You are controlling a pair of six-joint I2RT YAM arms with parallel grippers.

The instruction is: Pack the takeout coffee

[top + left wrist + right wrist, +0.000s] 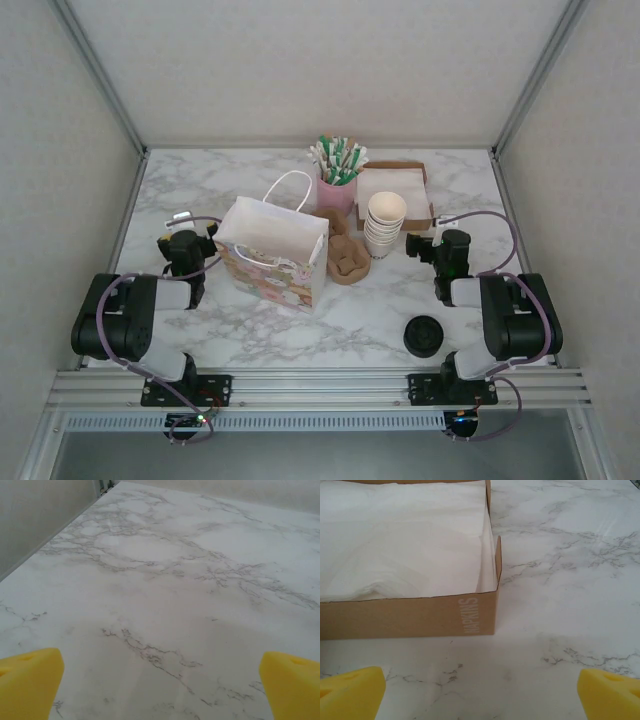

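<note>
The takeout coffee is out of view. A stack of lidless cream cups [384, 222] stands at mid table, and a pile of black lids [424, 335] lies near the front right. My left gripper [186, 238] rests left of the white paper bag [272, 252]. In the left wrist view it [160, 692] is open, its yellow fingertips [30, 680] wide apart over bare marble. My right gripper [437, 243] sits right of the cups. It [480, 695] is open too, with nothing between its fingers, facing the napkin box [410, 617].
A brown cardboard cup carrier [345, 255] lies between the bag and the cup stack. Behind it stands a pink cup of straws [337, 185], with the napkin box [428, 200] to its right. White walls enclose the marble table [330, 320] on three sides.
</note>
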